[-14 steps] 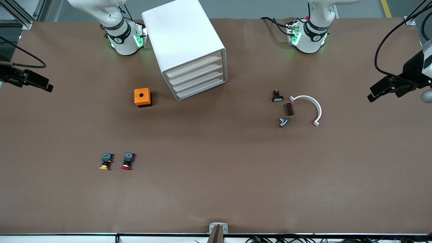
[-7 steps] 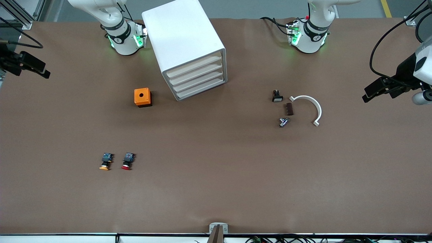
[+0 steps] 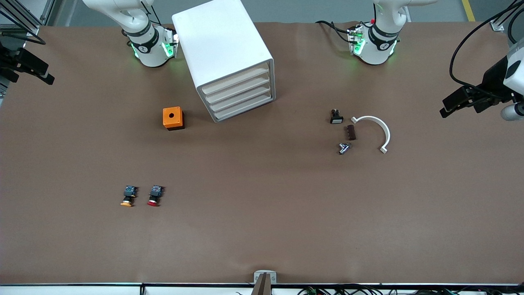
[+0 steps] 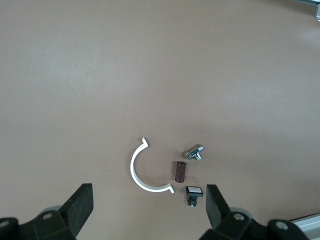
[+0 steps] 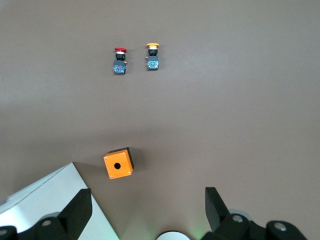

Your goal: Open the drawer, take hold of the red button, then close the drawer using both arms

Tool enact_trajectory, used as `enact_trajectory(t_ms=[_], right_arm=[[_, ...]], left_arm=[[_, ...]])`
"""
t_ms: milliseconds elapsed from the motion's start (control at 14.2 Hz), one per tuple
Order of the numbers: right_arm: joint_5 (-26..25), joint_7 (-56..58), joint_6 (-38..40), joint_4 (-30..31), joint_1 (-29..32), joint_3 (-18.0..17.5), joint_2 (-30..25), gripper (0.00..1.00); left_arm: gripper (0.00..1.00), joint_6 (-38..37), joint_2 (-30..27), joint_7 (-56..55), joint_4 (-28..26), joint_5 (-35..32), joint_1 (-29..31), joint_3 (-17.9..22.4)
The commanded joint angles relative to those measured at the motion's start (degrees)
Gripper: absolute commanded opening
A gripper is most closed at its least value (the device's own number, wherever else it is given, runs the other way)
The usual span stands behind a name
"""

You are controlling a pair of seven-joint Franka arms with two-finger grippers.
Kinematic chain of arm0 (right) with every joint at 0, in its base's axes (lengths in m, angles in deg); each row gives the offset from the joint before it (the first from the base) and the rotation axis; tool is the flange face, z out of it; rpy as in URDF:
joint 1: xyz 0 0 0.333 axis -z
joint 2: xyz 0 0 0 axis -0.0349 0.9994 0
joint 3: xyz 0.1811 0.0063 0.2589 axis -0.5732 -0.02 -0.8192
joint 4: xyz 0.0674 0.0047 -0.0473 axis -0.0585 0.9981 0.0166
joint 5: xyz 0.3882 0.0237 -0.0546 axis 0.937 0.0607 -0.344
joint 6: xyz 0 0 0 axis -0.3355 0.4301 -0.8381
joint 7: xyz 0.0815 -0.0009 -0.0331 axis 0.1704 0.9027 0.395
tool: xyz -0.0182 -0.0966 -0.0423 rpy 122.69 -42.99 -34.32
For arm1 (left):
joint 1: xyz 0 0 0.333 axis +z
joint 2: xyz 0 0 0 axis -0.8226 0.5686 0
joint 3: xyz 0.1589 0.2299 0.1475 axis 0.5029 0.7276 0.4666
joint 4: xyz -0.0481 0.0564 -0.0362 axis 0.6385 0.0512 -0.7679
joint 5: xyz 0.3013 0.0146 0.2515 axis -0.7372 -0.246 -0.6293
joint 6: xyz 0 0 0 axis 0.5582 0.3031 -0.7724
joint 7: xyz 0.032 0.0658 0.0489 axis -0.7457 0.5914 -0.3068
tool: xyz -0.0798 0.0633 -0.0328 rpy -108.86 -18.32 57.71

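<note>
White drawer cabinet (image 3: 223, 53) stands between the two bases with all four drawer fronts (image 3: 239, 95) flush and shut. On the front view's clock face, the red button (image 3: 153, 196) lies on the bare table (image 3: 262, 229) at about seven o'clock from the cabinet. It is on its side, just beside a yellow button (image 3: 128, 197). An orange box (image 3: 173, 118) sits at about eight o'clock from the cabinet, near its front corner.

Both arms hang high at the table's ends, and neither holds anything. The right gripper (image 5: 148, 204) is over the right arm's end of the table with its fingers spread wide. The left gripper (image 4: 148, 202) is over the left arm's end, also spread wide, looking down on a white arc piece (image 4: 142, 172) and some small parts.

The red button is well apart from both grippers. It is at roughly five o'clock from the right gripper, which I judge the likelier to reach it.

With the drawers shut and the button out on the table, the scene fits two stages. Either the arms are poised before any drawer is pulled, or the button is out and the drawer is closed again. I cannot tell which, so no next move is settled.
</note>
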Motion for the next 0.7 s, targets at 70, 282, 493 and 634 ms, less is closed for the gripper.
enact_trajectory(t_ms=[70, 282, 493, 634], right_arm=[[-2.08, 2.22, -0.64, 1.78, 1.09, -1.56, -1.54, 1.0], [-2.78, 2.49, -0.63, 1.87, 1.09, -1.56, -1.54, 1.0], [-2.87, 4.51, -1.51, 1.95, 1.62, -1.38, -1.28, 1.0], [-2.78, 4.42, -1.95, 2.31, 1.71, -1.38, -1.36, 1.0]], left_arm=[[1.0, -1.33, -0.19, 1.7, 1.2, -0.81, 0.16, -1.37], [0.99, -1.33, -0.19, 3.11, 1.2, -0.9, 0.16, -1.38], [0.99, -1.33, -0.19, 2.85, 1.2, -0.9, 0.16, -1.38], [0.99, -1.33, -0.19, 2.76, 1.2, -0.9, 0.16, -1.38]])
